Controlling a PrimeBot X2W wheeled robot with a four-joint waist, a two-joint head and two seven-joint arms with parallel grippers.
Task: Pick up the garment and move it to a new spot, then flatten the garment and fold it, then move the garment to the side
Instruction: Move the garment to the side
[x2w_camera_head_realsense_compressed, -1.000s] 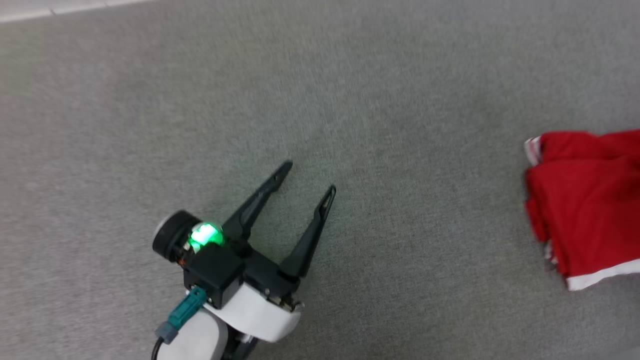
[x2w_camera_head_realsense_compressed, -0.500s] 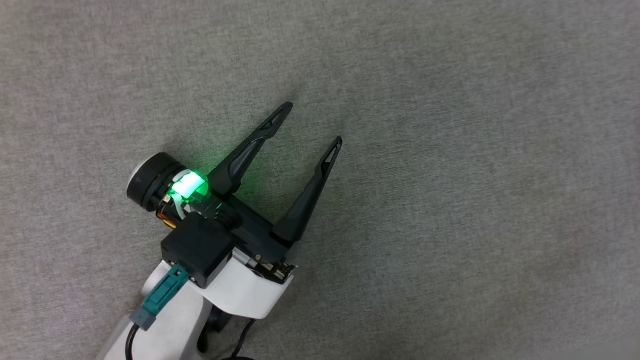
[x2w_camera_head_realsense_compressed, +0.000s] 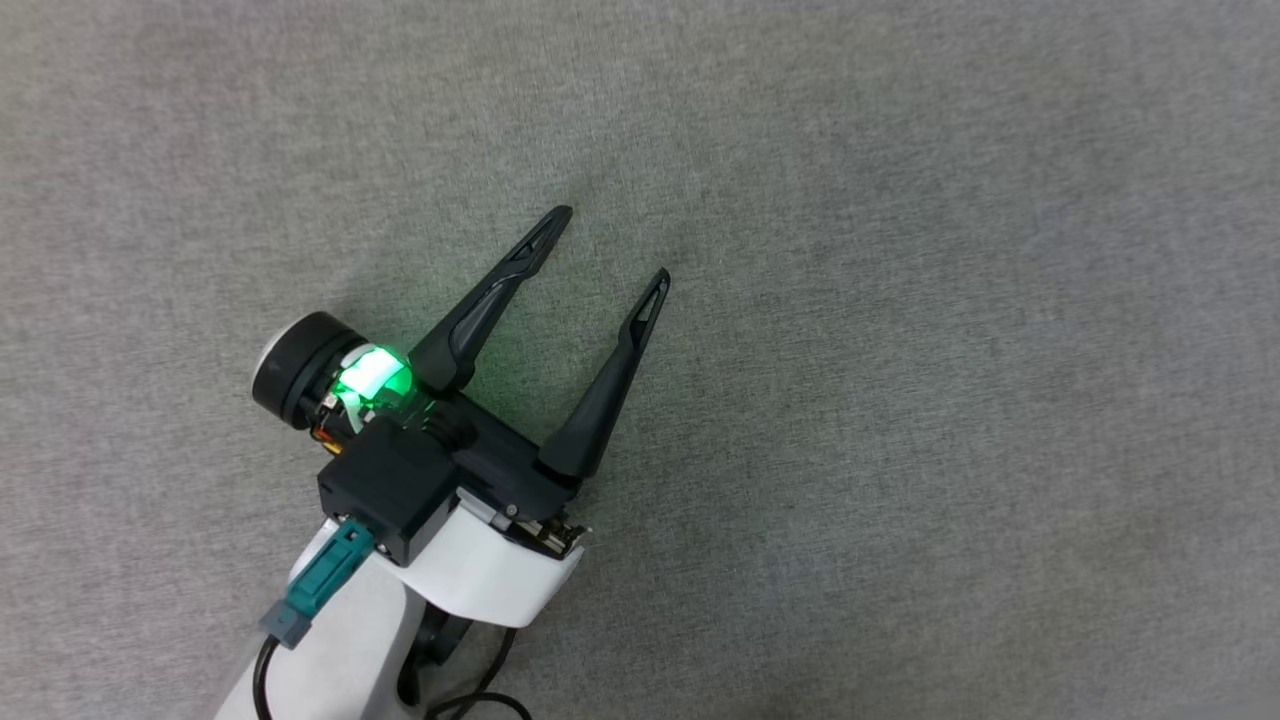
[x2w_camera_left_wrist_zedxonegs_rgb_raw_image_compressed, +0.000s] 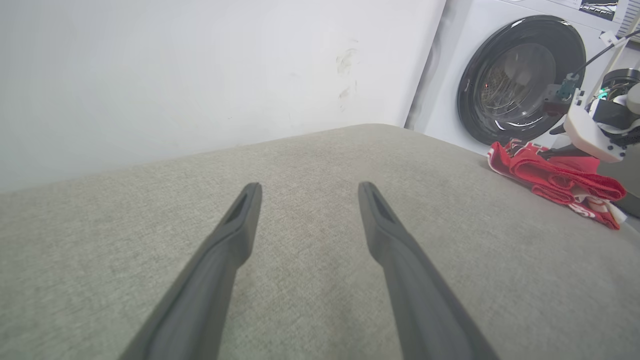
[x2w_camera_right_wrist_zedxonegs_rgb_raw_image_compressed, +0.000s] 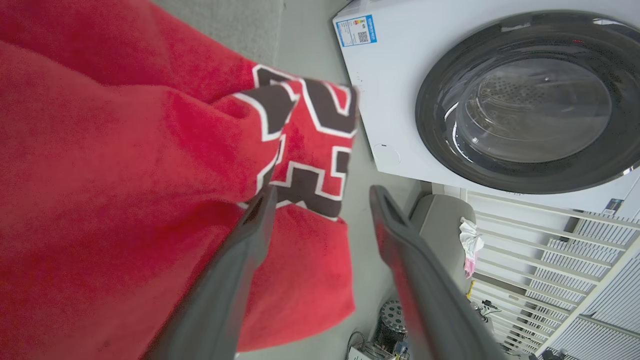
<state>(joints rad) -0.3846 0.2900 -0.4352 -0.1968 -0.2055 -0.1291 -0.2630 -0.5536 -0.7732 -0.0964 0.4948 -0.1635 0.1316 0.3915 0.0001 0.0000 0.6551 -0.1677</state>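
1. Both fingers of my left gripper are standing spread over the grey surface.
2. My right gripper is hovering, fingers apart, over the garment, which is lying folded near the washing machine.

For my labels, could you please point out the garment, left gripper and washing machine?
garment (x2w_camera_right_wrist_zedxonegs_rgb_raw_image_compressed: 125, 175): right wrist view, red body.
left gripper (x2w_camera_head_realsense_compressed: 610, 244): head view, between fingertips.
washing machine (x2w_camera_right_wrist_zedxonegs_rgb_raw_image_compressed: 530, 100): right wrist view, door glass.
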